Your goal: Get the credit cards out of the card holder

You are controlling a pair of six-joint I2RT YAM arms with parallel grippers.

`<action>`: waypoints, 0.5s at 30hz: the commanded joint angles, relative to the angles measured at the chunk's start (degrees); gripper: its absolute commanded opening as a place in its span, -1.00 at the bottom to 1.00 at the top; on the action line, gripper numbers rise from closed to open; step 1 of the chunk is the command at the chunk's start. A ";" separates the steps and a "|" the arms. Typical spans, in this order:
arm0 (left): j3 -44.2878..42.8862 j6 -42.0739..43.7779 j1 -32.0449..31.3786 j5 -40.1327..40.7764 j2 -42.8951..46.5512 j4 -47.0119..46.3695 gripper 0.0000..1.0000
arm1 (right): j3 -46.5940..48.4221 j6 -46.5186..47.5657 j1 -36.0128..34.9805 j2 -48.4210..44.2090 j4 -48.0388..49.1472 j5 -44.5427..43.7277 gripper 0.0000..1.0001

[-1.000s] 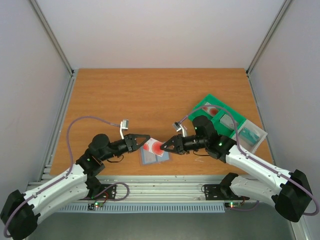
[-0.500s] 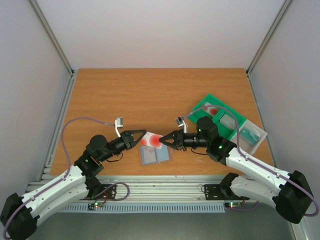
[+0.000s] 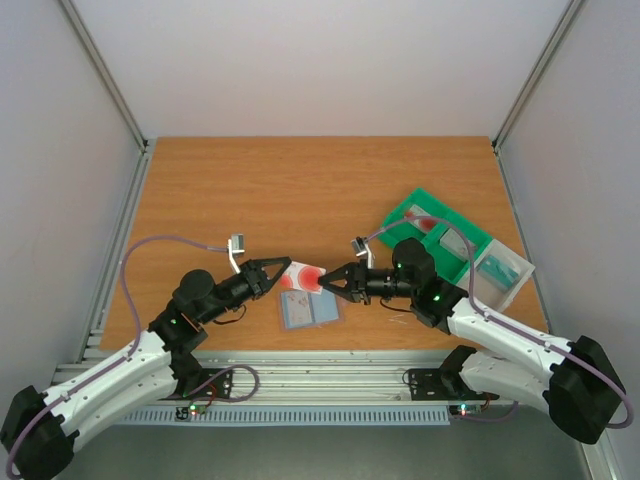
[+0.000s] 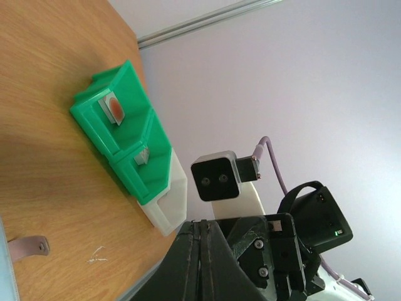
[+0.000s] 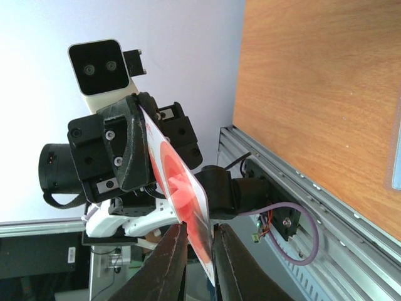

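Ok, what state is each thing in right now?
left gripper: shut on the white card
right gripper: fingers either side of that card, grip unclear
white card: held in the air
card holder: open flat on the table
green tray: holds other cards

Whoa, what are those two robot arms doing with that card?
They are handing a card from one arm to the other. The left gripper pinches a white credit card with a red round mark, up in the air over the blue-grey card holder, which lies open on the table. The right gripper is closing on the card's other edge. A green tray sits off to the right.
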State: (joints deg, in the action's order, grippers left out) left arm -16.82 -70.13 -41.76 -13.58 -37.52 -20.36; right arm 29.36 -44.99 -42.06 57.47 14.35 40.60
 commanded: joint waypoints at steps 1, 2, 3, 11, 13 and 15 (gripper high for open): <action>0.21 0.17 -0.13 2.04 0.52 -1.53 -0.99 | -0.66 -1.92 0.05 0.49 4.82 0.30 -0.75; 0.21 0.17 -0.12 2.06 0.57 -1.48 -0.99 | -0.83 -1.92 0.04 0.38 5.01 0.20 -0.79; 0.23 0.17 -0.08 2.13 0.67 -1.41 -0.99 | -0.95 -2.01 0.03 0.30 5.24 0.06 -0.84; 0.41 0.56 -0.13 2.54 1.60 0.09 -0.89 | -1.76 -1.62 0.05 0.04 6.31 -0.26 -0.98; 0.01 0.82 -0.09 2.64 1.96 1.44 -0.45 | -1.56 -0.83 0.07 -0.11 5.49 -0.39 -0.98; -0.77 1.44 -0.13 2.19 2.10 3.60 0.03 | -0.92 1.48 0.04 -0.59 1.93 -1.06 -0.98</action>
State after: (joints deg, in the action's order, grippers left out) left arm -16.80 -70.06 -41.76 -11.90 -36.60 -18.41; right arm 28.18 -46.41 -42.04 57.80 18.87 40.64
